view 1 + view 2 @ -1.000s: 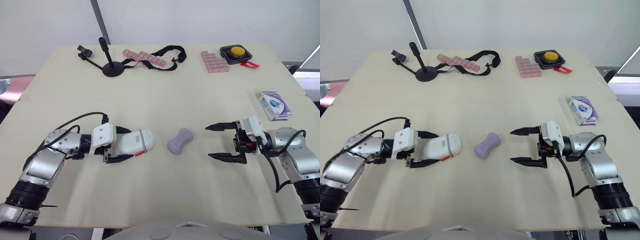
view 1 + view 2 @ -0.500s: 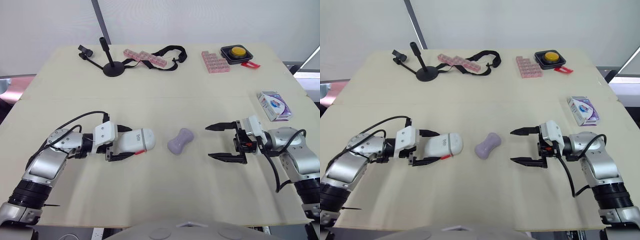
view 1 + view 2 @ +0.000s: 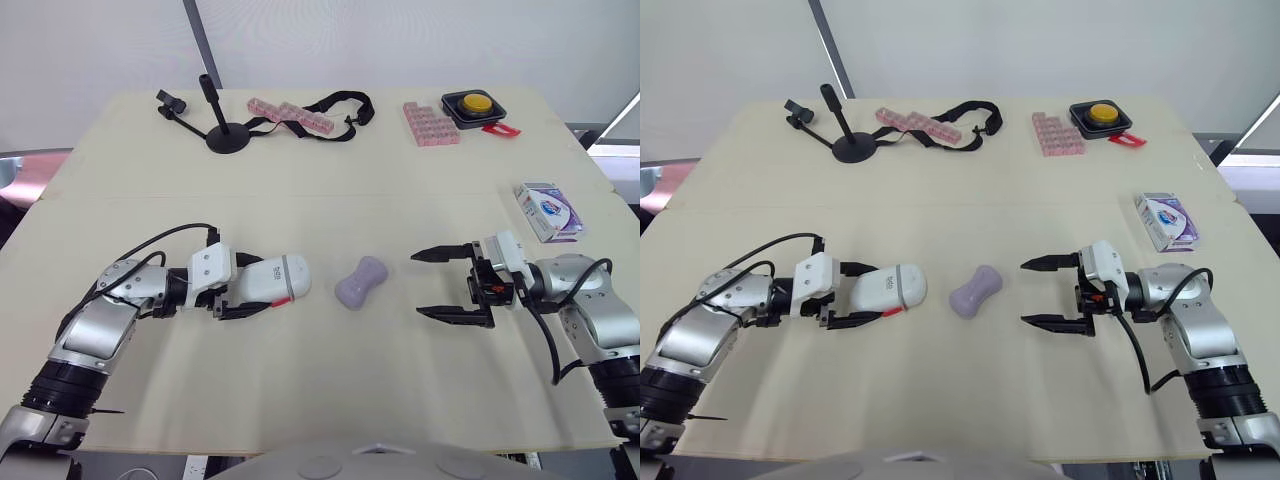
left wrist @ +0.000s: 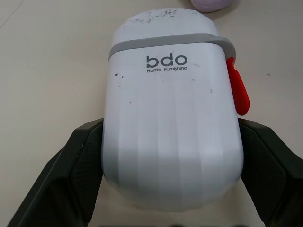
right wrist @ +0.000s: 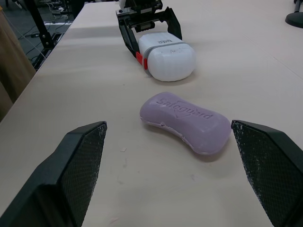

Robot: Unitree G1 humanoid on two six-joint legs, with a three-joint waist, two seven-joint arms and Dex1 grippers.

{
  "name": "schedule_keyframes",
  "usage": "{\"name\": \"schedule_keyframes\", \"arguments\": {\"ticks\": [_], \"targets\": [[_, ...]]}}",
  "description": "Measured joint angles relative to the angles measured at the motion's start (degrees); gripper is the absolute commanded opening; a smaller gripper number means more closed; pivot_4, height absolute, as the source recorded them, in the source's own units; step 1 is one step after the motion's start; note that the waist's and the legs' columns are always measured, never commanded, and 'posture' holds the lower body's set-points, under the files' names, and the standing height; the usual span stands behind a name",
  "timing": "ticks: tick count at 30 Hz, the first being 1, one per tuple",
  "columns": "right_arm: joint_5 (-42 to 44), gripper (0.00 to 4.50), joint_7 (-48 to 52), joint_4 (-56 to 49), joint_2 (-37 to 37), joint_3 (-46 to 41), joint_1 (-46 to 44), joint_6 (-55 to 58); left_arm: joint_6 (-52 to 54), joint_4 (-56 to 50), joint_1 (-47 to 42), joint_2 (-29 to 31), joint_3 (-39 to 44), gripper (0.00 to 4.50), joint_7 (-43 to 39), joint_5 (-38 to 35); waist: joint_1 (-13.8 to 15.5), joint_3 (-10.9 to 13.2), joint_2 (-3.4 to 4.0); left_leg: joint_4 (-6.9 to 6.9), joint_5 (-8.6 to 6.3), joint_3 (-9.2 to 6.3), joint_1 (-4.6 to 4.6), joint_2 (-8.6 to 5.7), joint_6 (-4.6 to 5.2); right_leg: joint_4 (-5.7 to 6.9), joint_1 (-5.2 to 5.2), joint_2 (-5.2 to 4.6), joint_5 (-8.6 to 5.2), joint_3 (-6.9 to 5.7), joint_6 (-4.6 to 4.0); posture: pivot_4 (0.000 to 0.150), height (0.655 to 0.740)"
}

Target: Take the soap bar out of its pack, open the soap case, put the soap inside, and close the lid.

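Note:
The white soap case [image 3: 272, 281] lies on its side on the table, lid end with grey band and red tab [image 4: 236, 92] pointing toward the soap. My left gripper [image 3: 256, 285] is shut on the case, one black finger [image 4: 71, 161] pressed to each long side. The bare purple soap bar [image 3: 360, 282] lies on the table just right of the case, clear of it. To the soap's right my right gripper [image 3: 418, 285] stands open, its fingers [image 5: 78, 161] spread wide and pointing at the soap bar [image 5: 185, 122]. The soap pack [image 3: 546, 210] lies at the right edge.
Along the table's far side stand a black stand [image 3: 222, 135], a pink pill organiser [image 3: 290, 115] with a black strap [image 3: 340, 103], pink blocks [image 3: 430, 123] and a black tray with a yellow button [image 3: 472, 105].
The left gripper's fingers have drawn in against the soap case, which has shifted slightly toward the soap. The right gripper and the soap have not moved.

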Motion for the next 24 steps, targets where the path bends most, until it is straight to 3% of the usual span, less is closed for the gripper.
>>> {"name": "schedule_keyframes", "arguments": {"ticks": [8, 11, 16, 19, 24], "targets": [[0.08, 4.50, -0.19, -0.12, -0.05, 0.00, 0.00, 0.88, -1.42, 0.66, -0.19, -0.07, -0.25, 3.48, 0.23, 0.20, -0.01, 0.00, 0.00, 0.01, 0.00, 0.00, 0.00, 0.00, 0.00, 0.00, 0.00, 0.00, 0.00, 0.00, 0.00, 0.150, 0.7096], [1.93, 4.50, -1.31, -2.15, -0.57, -0.02, -0.02, 6.36, -3.03, 0.79, -0.17, -0.07, -0.23, 3.48, 0.22, 0.30, 0.03, 0.00, 0.00, 0.01, 0.00, 0.00, 0.00, 0.00, 0.00, -0.01, 0.00, 0.01, 0.00, 0.01, 0.00, 0.150, 0.7096], [11.89, 4.50, -5.52, -9.07, -5.11, -0.79, -2.37, 25.81, -7.12, 0.10, 0.69, -0.07, 1.07, 3.48, 0.04, -0.15, 0.12, 0.01, 0.01, 0.03, 0.00, -0.01, 0.08, 0.02, 0.00, -0.11, 0.00, 0.04, 0.00, 0.02, 0.01, 0.150, 0.7096], [21.12, 4.50, -11.78, -13.85, -7.51, -1.66, -6.85, 41.54, -9.70, -3.58, 1.05, -0.24, 2.43, 3.48, 0.61, -0.60, 0.37, 0.00, 0.00, 0.03, 0.01, -0.01, 0.16, 0.05, -0.02, -0.03, 0.02, 0.07, 0.00, 0.02, 0.01, 0.150, 0.7096], [32.73, 4.50, -27.66, -15.17, -5.33, -2.57, -13.11, 61.89, -13.42, -8.06, 0.57, -2.82, 2.17, 3.48, 2.47, -0.14, 1.16, 0.00, 0.00, 0.03, 0.04, 0.01, 0.17, 0.05, -0.08, 0.01, 0.02, 0.18, 0.01, 0.07, 0.01, 0.150, 0.7096]]}}
